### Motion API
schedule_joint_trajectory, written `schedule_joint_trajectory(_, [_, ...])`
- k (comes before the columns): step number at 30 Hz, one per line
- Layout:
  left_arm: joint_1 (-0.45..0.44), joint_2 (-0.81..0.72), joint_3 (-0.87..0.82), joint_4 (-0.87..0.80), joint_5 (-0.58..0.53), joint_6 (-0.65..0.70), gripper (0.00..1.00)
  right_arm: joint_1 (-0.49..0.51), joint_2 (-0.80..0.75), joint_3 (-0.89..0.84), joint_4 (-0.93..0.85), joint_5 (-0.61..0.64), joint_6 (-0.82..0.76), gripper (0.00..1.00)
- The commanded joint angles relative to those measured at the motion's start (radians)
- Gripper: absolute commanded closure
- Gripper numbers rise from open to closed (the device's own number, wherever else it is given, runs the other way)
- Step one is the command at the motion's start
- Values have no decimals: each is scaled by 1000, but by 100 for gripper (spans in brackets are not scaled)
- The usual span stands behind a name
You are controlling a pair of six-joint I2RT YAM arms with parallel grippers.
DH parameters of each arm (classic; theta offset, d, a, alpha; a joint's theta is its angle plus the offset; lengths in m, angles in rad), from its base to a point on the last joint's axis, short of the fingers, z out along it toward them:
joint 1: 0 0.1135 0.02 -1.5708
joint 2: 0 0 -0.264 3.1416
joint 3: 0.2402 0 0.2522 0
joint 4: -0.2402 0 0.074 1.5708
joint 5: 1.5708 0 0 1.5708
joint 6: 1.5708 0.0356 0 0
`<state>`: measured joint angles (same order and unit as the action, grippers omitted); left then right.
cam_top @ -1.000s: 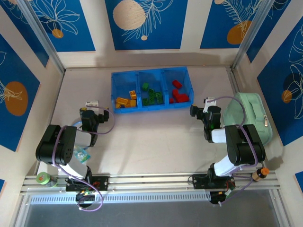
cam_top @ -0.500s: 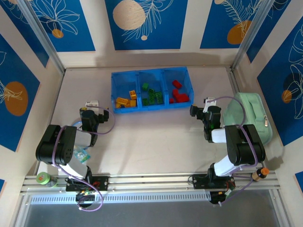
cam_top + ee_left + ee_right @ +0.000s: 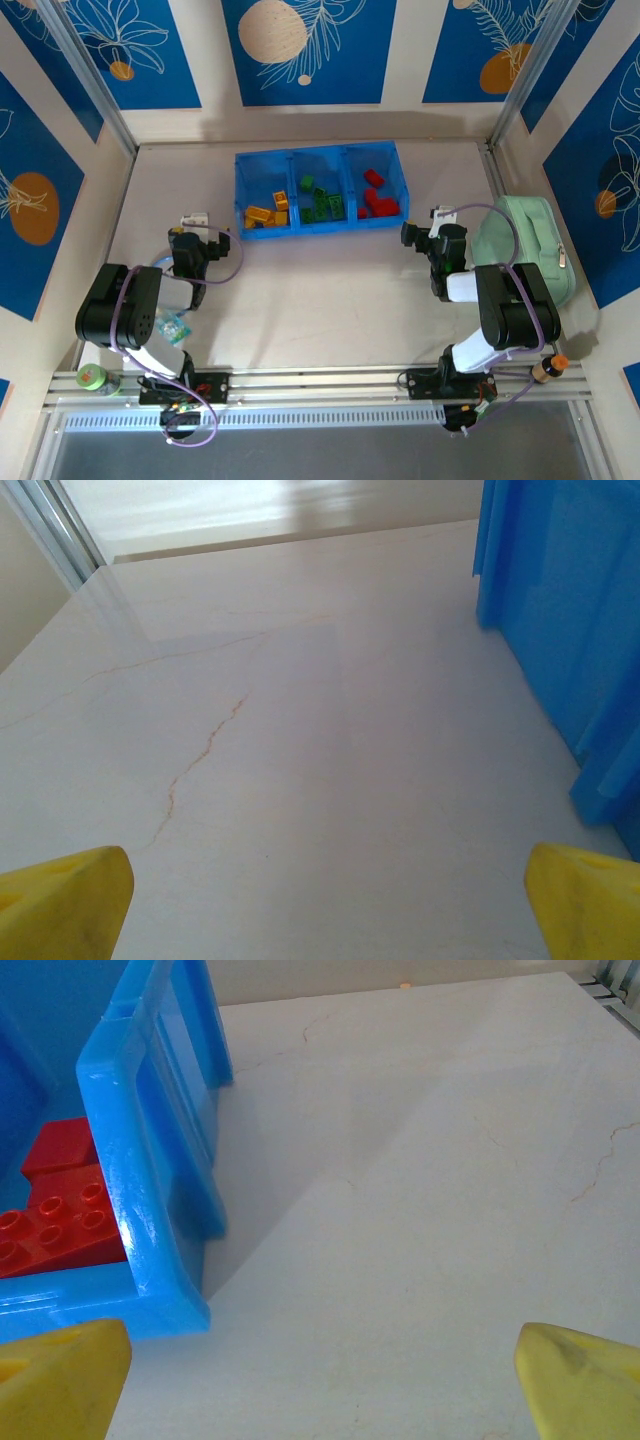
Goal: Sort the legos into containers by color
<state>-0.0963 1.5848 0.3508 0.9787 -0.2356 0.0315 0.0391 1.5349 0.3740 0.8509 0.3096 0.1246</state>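
The blue tray point(image 3: 318, 152) of three containers lies at the back middle of the table. Yellow-orange legos point(image 3: 265, 212) sit in its left compartment, green legos point(image 3: 322, 205) in the middle one, and red legos point(image 3: 378, 198) in the right one. My left gripper point(image 3: 192, 235) hovers low over the table, front-left of the tray, open and empty point(image 3: 325, 910), with the tray's wall point(image 3: 560, 610) at its right. Front-right of the tray, my right gripper point(image 3: 437, 232) is also open and empty point(image 3: 320, 1385). The tray's corner point(image 3: 140, 1200) and red legos point(image 3: 55, 1220) are at its left.
A pale mint-green zippered pouch point(image 3: 525, 245) lies along the right wall beside the right arm. A small green roll point(image 3: 92, 377) and an orange-capped item point(image 3: 548, 368) sit on the front rail. Walls enclose the table on three sides.
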Motion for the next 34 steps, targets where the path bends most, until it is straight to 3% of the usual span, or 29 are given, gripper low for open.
schedule_joint_trajectory(1, [6,-19,2,6,17,-10,0,1,-12,17,8,-7,12,1])
schedule_joint_trajectory(34, [4,-20,3,2,23,-5,0,-1,-12,18,6,-14,12,1])
